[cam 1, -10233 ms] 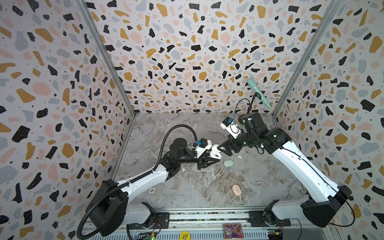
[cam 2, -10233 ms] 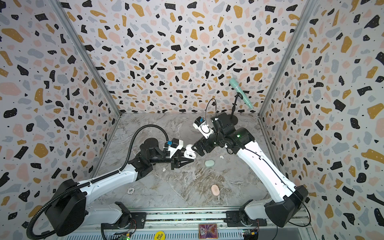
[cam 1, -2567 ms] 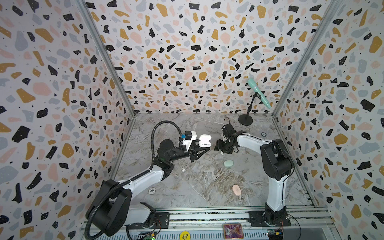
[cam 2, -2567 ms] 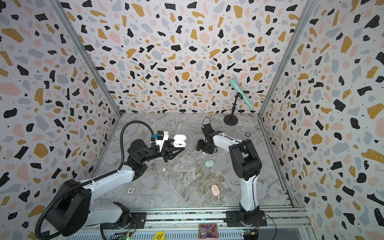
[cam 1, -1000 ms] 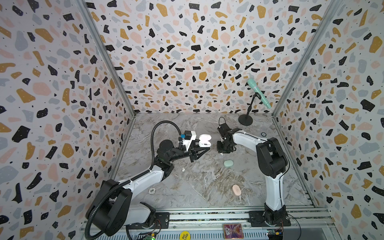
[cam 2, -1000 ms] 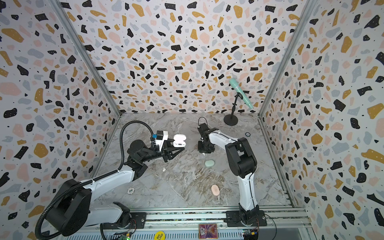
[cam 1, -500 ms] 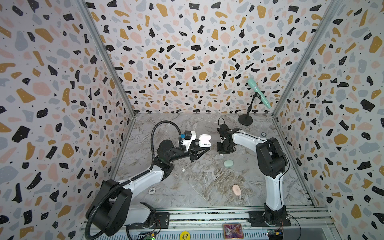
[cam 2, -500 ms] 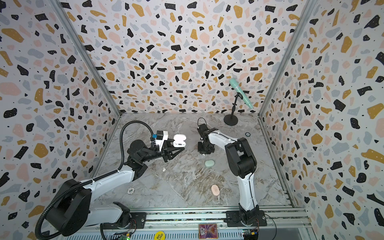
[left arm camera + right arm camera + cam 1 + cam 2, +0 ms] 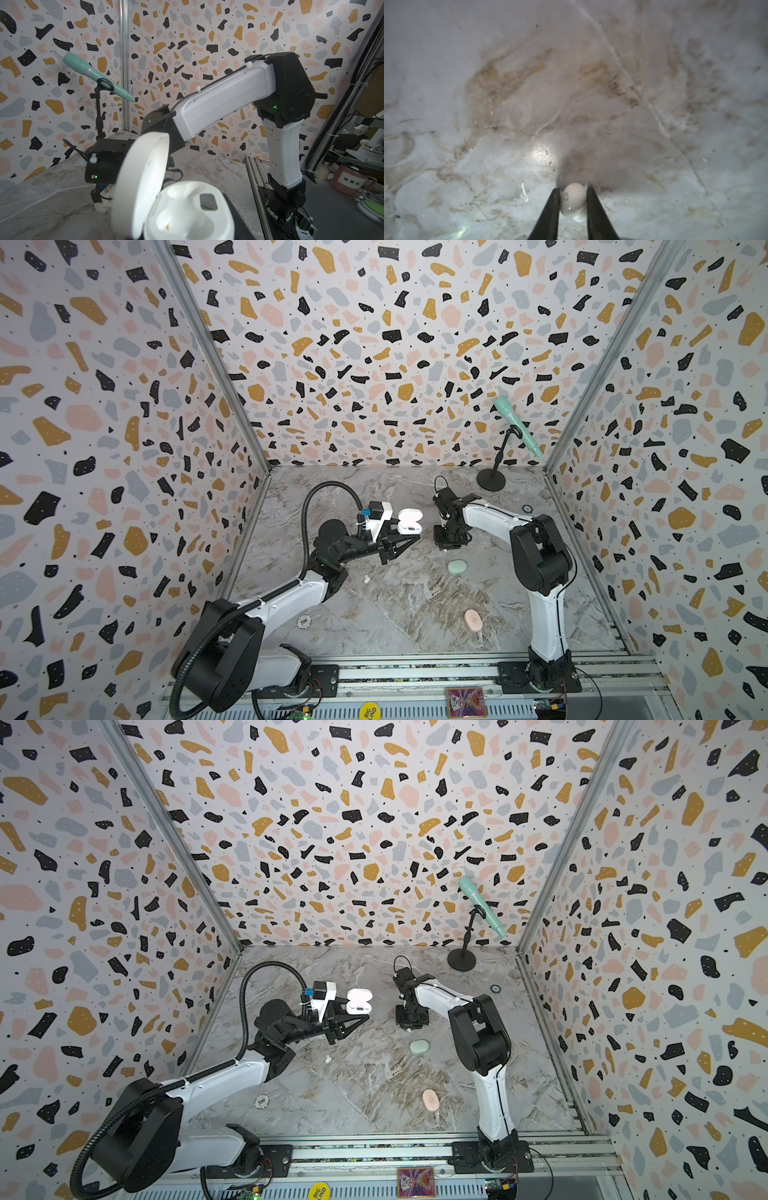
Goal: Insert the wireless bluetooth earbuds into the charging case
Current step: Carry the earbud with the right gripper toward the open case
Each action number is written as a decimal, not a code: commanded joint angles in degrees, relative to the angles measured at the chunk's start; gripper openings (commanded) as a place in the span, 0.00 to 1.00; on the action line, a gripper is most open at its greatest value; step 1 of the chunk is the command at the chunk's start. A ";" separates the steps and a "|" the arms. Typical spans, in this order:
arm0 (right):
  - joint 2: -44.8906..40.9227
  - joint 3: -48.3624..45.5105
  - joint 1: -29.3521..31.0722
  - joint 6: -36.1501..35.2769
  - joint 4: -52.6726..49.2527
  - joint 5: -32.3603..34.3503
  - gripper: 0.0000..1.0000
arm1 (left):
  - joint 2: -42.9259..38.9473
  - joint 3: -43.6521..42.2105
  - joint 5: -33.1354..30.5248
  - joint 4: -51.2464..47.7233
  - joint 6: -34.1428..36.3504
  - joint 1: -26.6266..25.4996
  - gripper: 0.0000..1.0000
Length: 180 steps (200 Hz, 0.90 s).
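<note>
My left gripper (image 9: 404,536) is shut on a white charging case (image 9: 409,522), held above the table with its lid (image 9: 145,182) open. Both sockets of the case (image 9: 187,212) look empty in the left wrist view. My right gripper (image 9: 446,545) points down at the table to the right of the case. In the right wrist view its two black fingers stand on both sides of a white earbud (image 9: 574,197) that rests on the marble, and the gripper (image 9: 573,188) is still closing on it. A second white earbud (image 9: 366,579) lies loose below the left gripper.
A closed mint green case (image 9: 457,566) lies near the right gripper, and a closed pink case (image 9: 473,620) lies nearer the front. A mint microphone on a black stand (image 9: 491,480) stands at the back right. A poker chip (image 9: 304,620) lies by the left arm.
The right gripper has come down to the table and narrowed onto the white earbud. The left arm and the open case have moved a little.
</note>
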 commanded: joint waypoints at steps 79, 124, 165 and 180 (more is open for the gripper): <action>-1.04 -0.46 0.37 -2.22 0.40 0.79 0.14 | -1.02 -0.26 0.94 2.85 0.20 0.28 0.31; -8.06 -5.86 0.22 -3.21 6.15 -2.80 0.14 | -0.72 -0.27 1.06 3.53 -0.40 0.28 0.32; -17.70 -11.59 -0.86 -3.78 11.38 -9.32 0.13 | -0.58 -0.10 1.06 3.97 -0.84 0.10 0.32; -21.52 -12.84 -1.23 -4.57 12.17 -11.73 0.13 | -0.47 0.09 1.10 3.97 -0.89 -0.03 0.32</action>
